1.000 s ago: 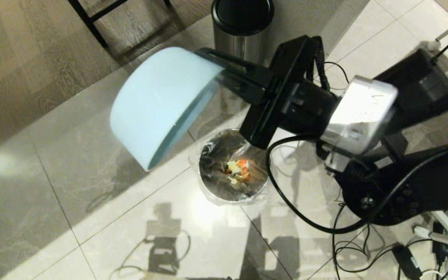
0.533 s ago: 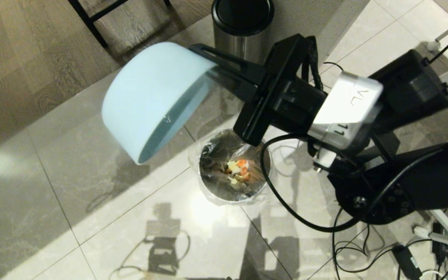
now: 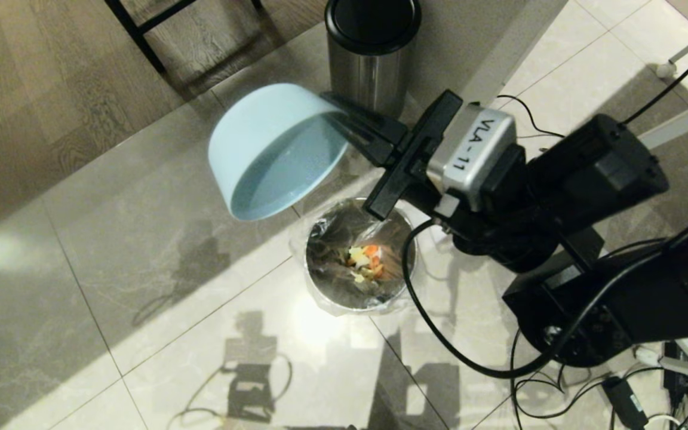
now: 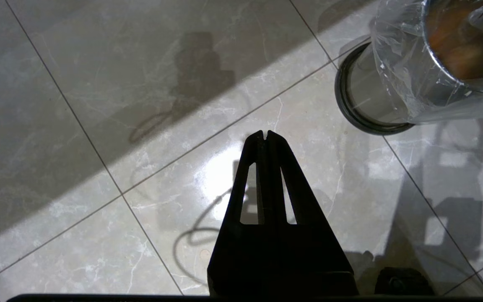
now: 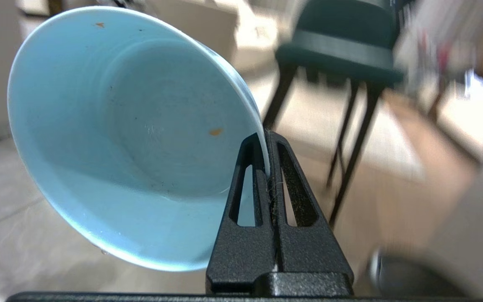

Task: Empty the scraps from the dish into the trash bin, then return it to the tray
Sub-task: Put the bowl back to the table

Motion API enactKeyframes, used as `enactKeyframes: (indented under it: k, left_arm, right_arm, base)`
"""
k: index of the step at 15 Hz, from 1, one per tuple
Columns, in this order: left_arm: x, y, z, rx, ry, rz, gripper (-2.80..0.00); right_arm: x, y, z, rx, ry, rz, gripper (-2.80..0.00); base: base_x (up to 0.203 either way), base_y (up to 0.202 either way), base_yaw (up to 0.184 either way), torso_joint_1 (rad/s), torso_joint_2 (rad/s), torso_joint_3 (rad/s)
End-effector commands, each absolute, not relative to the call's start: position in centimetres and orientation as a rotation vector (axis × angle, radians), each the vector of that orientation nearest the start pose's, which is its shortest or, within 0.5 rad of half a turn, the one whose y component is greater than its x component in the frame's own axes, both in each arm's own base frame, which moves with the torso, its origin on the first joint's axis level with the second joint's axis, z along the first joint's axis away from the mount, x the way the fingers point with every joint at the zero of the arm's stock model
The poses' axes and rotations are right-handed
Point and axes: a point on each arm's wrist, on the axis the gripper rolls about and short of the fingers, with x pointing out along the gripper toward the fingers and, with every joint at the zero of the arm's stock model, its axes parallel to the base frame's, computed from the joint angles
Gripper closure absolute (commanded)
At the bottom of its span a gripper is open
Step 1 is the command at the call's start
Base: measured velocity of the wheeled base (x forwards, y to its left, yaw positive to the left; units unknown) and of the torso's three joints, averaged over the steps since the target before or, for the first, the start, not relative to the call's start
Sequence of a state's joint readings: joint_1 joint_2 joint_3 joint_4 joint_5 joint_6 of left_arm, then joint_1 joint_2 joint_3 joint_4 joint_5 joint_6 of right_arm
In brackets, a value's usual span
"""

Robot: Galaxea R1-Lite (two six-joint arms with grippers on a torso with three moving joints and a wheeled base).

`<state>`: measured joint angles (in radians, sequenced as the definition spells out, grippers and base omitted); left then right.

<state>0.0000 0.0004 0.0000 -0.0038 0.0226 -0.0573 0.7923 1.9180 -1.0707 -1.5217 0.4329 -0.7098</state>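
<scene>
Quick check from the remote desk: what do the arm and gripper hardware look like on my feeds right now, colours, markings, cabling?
The right gripper is matte black, with slotted triangular fingers that taper to narrow tips. Behind it sits a silver-grey block labelled "VLA-11", then a bulky black arm with a loose black cable looping beneath. The left gripper has the same black slotted fingers.

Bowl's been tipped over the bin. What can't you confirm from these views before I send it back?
- Black tray: in no view.
- Pale blue plastic bowl: tipped on its side, inside visible in head view; right wrist view shows only small specks.
- Bagged shiny metal bin: right gripper overlaps its far rim; cut off in left wrist view.
</scene>
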Motion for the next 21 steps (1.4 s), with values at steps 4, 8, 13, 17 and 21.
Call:
enactKeyframes:
  k: [4, 8, 13, 17, 21]
  left_arm:
    - [-2.3, 0.1, 7.6, -0.058, -0.004, 0.023, 0.00]
    - [-2.3, 0.1, 7.6, -0.058, -0.004, 0.023, 0.00]
    - [-2.3, 0.1, 7.6, -0.058, -0.004, 0.023, 0.00]
    - [-2.3, 0.1, 7.6, -0.058, -0.004, 0.023, 0.00]
    - [-2.3, 0.1, 7.6, -0.058, -0.004, 0.022, 0.00]
  right_arm:
    - [24.8, 25.8, 24.8, -0.382, -0.932, 0.717, 0.00]
    - [24.8, 25.7, 24.6, -0.386, -0.918, 0.704, 0.00]
    - [25.4, 26.2, 23.5, -0.395, -0.890, 0.718, 0.00]
    - [25.7, 26.5, 21.2, -0.420, -0.820, 0.751, 0.00]
    - [25.9, 26.7, 20.6, -0.402, -0.794, 0.766, 0.00]
  base:
    - [0.000, 0.000, 0.000, 0.000, 0.00, 0.000]
    - [0.000, 0.000, 0.000, 0.000, 0.00, 0.000]
    - [0.000, 0.000, 0.000, 0.000, 0.00, 0.000]
    - [0.000, 0.000, 0.000, 0.000, 0.00, 0.000]
    - [0.000, 0.000, 0.000, 0.000, 0.00, 0.000]
